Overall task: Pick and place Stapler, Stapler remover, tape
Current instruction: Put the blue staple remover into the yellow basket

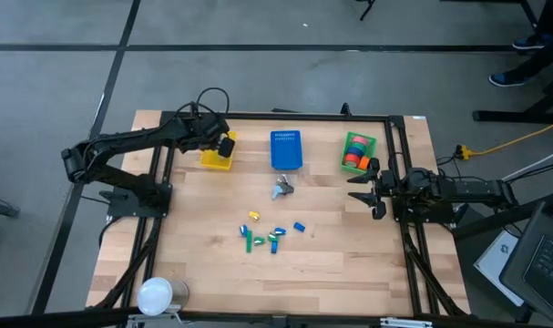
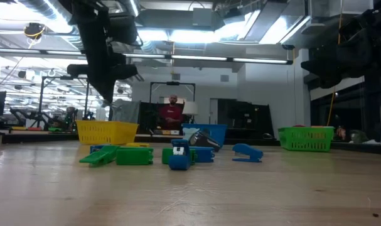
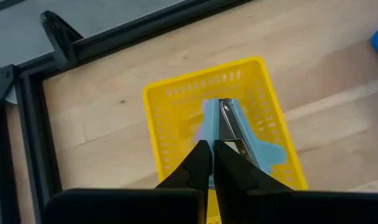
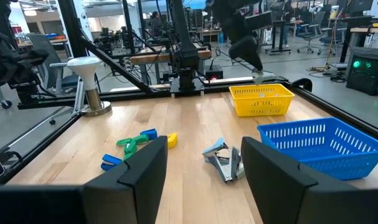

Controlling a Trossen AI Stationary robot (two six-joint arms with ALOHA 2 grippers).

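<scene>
Stapler remover (image 3: pixel 238 140), pale blue with a metal jaw, partly hidden behind the left gripper (image 3: pixel 211 147), whose fingers are pressed together on it above the yellow basket (image 3: pixel 170 121). Tape (image 1: pixel 355 153) lies in the green basket (image 1: pixel 372 143). Right gripper (image 1: pixel 374 189) hangs apart over the surface (image 1: pixel 349 255).

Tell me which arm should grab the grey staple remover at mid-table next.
Right. Its tool is open and empty, and the grey staple remover lies straight ahead of it. The left tool is shut on a light blue staple remover over the yellow basket.
</scene>
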